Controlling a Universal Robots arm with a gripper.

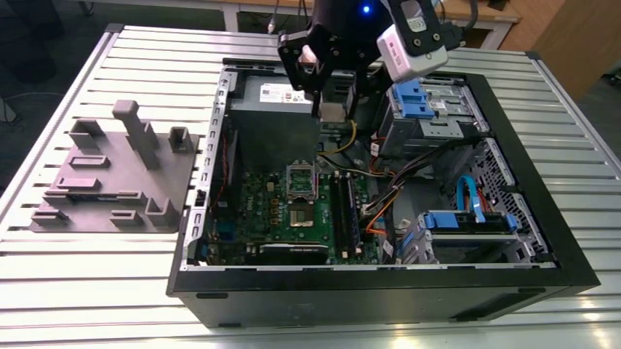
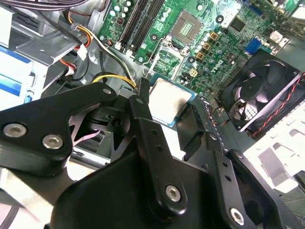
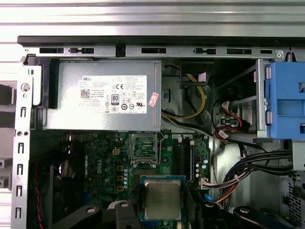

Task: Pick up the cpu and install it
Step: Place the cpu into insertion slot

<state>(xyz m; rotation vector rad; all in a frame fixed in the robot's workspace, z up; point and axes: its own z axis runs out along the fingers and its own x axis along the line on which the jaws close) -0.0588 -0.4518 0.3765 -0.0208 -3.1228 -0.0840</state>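
The cpu [image 1: 332, 111] is a small square chip with a silvery top plate. It hangs in the air above the open computer case [image 1: 505, 145], over the back part of the motherboard. My gripper [image 1: 330, 109] is shut on the cpu, one black finger on each of two opposite edges. In both wrist views the cpu [image 2: 169, 100] [image 3: 163, 199] sits between the fingers [image 2: 140, 105]. The open socket [image 1: 301, 216] [image 3: 144, 145] lies on the green motherboard below the chip, with its shiny metal frame [image 1: 302, 178] swung up.
A grey metal box with a white label [image 3: 102, 95] stands just behind the socket. Blue drive cages [image 1: 412, 98] and cable bundles [image 1: 388, 203] fill the case toward the exterior view's right. A black fan [image 2: 267, 95] sits beside the board. A grey moulded tray [image 1: 116, 174] lies outside the case.
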